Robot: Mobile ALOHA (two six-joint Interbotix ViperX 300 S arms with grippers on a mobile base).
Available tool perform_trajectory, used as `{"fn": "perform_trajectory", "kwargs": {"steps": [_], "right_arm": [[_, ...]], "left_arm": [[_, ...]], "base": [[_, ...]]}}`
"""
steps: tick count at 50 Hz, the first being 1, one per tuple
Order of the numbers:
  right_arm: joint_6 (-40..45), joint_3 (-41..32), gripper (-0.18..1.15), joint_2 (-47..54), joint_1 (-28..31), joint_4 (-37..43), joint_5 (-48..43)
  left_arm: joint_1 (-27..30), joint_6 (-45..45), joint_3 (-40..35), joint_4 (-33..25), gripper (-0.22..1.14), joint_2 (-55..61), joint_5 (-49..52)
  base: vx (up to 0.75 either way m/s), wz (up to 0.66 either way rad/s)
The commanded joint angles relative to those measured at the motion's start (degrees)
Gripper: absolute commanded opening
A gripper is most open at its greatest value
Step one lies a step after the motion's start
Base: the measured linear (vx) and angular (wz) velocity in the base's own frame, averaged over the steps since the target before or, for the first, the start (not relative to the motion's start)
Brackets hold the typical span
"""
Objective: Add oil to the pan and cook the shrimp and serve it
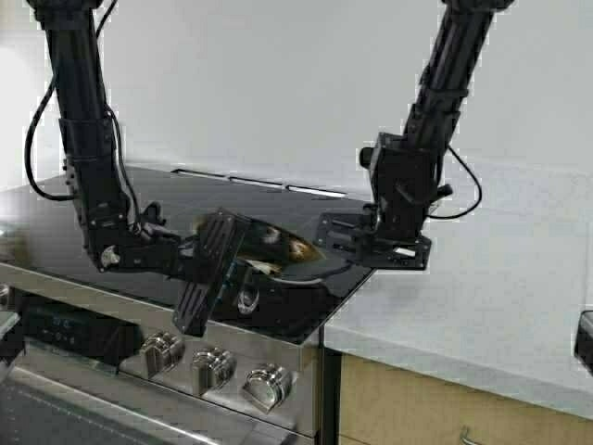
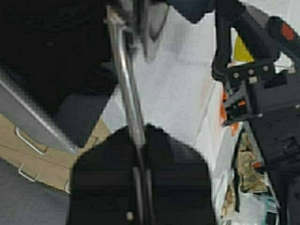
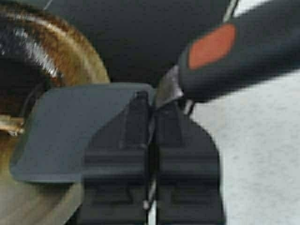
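the left gripper (image 2: 140, 187) has its jaws closed tight on the thin metal handle (image 2: 124, 84) of the pan (image 1: 278, 248), the rod running straight out from between them, and in the high view the pan sits flat on the dark stovetop (image 1: 56, 209), its browned inside showing. the hold on the handle looks meant to steady the pan. the right gripper (image 3: 151, 154) has its jaws pressed together on a spatula, clamped just where the metal neck meets the grey blade (image 3: 79, 131); the black grip with an orange dot (image 3: 213, 47) runs out just beyond the jaws. held this way, the blade reaches over the pan's brown rim (image 3: 70, 51) to scrape or push. the shrimp cannot be made out for sure; a pale bit at the blade's edge may be it. the oil jug is not in view.
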Motion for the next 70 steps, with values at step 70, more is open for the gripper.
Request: {"fn": "perform_trajectory", "kwargs": {"steps": [70], "right_arm": [[-4.22, -4.22, 0.07, -8.79, 1.14, -2.99, 9.14]], "left_arm": [[-0.53, -4.31, -2.72, 8.70, 0.02, -3.69, 2.55]], "base": [[0.00, 0.00]]}}
